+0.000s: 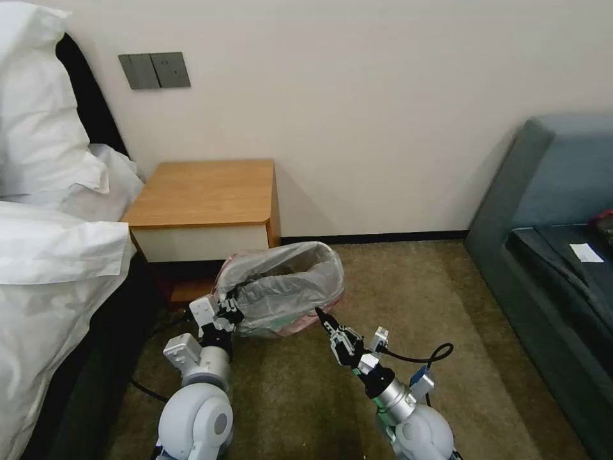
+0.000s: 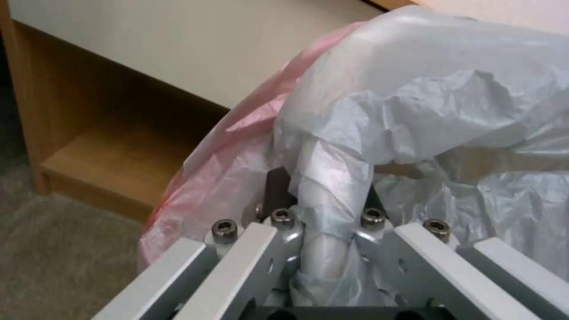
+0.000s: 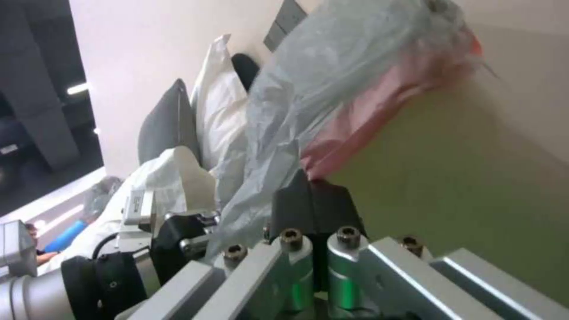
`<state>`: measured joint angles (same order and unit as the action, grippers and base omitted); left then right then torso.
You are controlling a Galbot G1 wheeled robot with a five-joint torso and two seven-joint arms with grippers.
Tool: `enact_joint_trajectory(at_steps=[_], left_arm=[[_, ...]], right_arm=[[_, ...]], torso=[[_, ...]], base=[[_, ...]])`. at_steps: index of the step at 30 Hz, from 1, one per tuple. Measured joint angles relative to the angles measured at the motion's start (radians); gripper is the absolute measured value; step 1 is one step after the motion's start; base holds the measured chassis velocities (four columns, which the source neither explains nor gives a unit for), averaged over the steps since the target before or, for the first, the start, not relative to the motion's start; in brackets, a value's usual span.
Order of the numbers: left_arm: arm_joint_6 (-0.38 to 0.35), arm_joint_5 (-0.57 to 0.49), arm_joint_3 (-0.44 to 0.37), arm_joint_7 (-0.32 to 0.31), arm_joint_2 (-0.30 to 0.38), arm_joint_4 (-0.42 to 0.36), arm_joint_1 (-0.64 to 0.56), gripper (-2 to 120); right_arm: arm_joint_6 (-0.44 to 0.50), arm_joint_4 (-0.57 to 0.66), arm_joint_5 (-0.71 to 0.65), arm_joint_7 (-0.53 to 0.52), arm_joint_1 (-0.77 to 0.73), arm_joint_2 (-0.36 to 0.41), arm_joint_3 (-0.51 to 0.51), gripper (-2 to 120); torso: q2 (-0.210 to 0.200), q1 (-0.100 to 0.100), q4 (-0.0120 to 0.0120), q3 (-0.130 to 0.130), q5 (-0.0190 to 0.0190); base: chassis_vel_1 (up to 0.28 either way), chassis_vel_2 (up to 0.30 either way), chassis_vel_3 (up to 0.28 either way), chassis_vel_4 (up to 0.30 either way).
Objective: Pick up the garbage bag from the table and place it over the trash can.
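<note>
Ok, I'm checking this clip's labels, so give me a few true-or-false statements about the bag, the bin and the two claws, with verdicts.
1. The garbage bag lies flat on the table. False: it is draped over the trash can on the carpet in front of the table.
2. The left claw is shut on a fold of the bag. True: the left wrist view shows plastic pinched between its fingers.
3. The right claw is wide open. False: its fingers are together, and they sit beside the bag's pinkish edge.
4. The bag's mouth gapes open upward. True.
5. The trash can stands on the sofa. False: it is on the carpet, left of the sofa.
</note>
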<state>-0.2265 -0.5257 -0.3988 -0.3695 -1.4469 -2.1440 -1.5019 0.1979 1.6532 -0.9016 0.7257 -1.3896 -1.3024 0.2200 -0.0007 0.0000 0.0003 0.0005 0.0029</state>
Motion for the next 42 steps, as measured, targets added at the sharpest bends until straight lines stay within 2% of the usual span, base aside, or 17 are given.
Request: enact_joint_trajectory(at_steps=[7,20,28,35,41,42], left_arm=[[-0.022,-0.056,0.001,-0.011,-0.004,-0.033,-0.005,4],[-0.123,-0.232,-0.002,-0.045,-0.014,-0.158,-0.048,4],[-0.159,-0.276,0.000,-0.052,-0.016,-0.204,-0.063,4],[-0.157,-0.243,-0.010,-0.053,-0.005,-0.172,-0.050,4],[-0.139,-0.182,-0.014,-0.056,0.019,-0.104,-0.018,4],[-0.139,-0.182,-0.014,-0.056,0.019,-0.104,-0.018,4]], right_arm=[[0.012,-0.020,0.030,-0.011,0.007,-0.001,0.008,0],[0.037,-0.097,0.071,-0.020,0.042,-0.005,0.024,0],[0.047,-0.130,0.085,-0.029,0.059,0.004,0.033,0],[0.055,-0.134,0.108,-0.025,0.044,0.008,0.040,0],[0.099,-0.098,0.184,0.000,-0.010,0.016,0.073,25],[0.099,-0.098,0.184,0.000,-0.010,0.016,0.073,25]], torso=[[0.000,0.000,0.0001,0.000,-0.0001],[0.000,0.000,0.0001,0.000,0.0000],[0.000,0.000,0.0001,0.000,0.0001],[0.000,0.000,0.0000,0.000,-0.0001],[0.000,0.000,0.0000,0.000,0.0000],[0.000,0.000,0.0000,0.000,0.0000]], base=[[0.000,0.000,0.000,0.000],[0.000,0.000,0.000,0.000],[0.000,0.000,0.000,0.000],[0.000,0.000,0.000,0.000],[0.000,0.000,0.000,0.000],[0.000,0.000,0.000,0.000]])
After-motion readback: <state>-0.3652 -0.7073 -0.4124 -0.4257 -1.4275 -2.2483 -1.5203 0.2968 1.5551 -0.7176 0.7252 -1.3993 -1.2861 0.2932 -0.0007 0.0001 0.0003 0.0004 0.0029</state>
